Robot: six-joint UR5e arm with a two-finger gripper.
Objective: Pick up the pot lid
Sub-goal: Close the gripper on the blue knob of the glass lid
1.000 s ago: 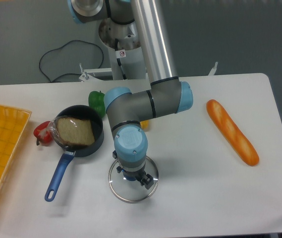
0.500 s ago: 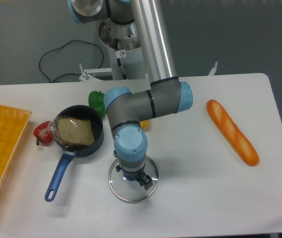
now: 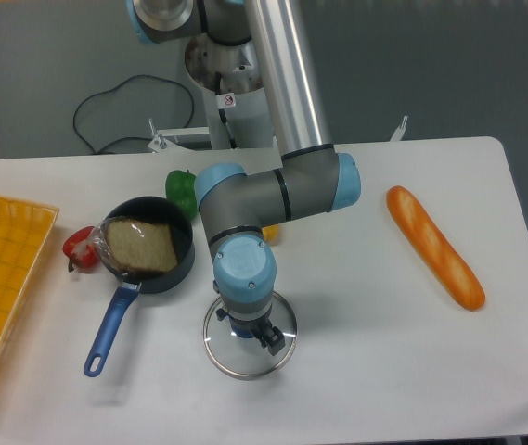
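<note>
The pot lid (image 3: 245, 362) lies flat on the table, a clear disc with a shiny metal rim and a blue knob in its middle. Over it hangs the gripper (image 3: 247, 329), pointing down, with its fingertips low on either side of the knob. The fingers stand apart, partly hiding the knob and the lid's back part. Whether both fingers touch the knob cannot be made out.
Left of the arm, a black pan (image 3: 181, 243) with a blue handle holds a brown bread-like piece (image 3: 141, 247). Behind are a red object (image 3: 80, 248) and a green one (image 3: 181, 192). A yellow crate (image 3: 8, 278) stands far left, an orange baguette (image 3: 433, 246) right.
The gripper's fingers have stayed open around the knob. The arm and the lid look unmoved.
</note>
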